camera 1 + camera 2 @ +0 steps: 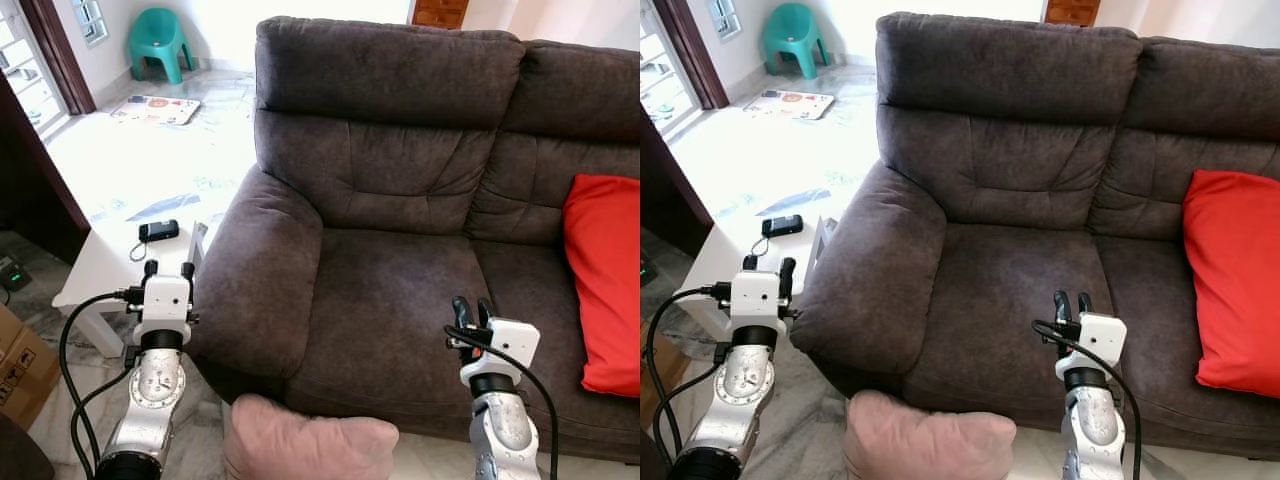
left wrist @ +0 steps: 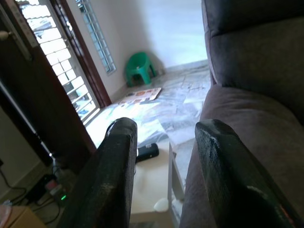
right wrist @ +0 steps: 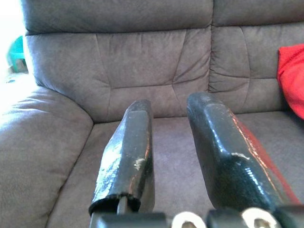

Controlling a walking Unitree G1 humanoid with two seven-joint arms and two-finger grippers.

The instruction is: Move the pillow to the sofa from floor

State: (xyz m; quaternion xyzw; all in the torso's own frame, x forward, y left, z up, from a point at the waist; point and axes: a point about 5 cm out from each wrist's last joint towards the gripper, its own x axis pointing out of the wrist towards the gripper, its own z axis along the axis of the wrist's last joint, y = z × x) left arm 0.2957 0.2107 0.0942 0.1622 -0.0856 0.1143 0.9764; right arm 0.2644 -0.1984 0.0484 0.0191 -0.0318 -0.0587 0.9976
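Head views: pink pillow [image 1: 310,440] on the floor against the sofa [image 1: 400,230] front, below and between left gripper [image 1: 167,271] and right gripper [image 1: 471,312], untouched; red cushion [image 1: 605,285] beyond the right gripper. Left wrist view: fingers [image 2: 111,175] parted, empty, armrest beside them. Right wrist view: fingers [image 3: 128,161] parted, empty, seat ahead. Step judged: pre-grasp; next, lower both onto the pillow.

Pink pillow [image 1: 310,440] on floor [image 1: 200,410]; red cushion [image 1: 603,280] on sofa [image 1: 400,290].
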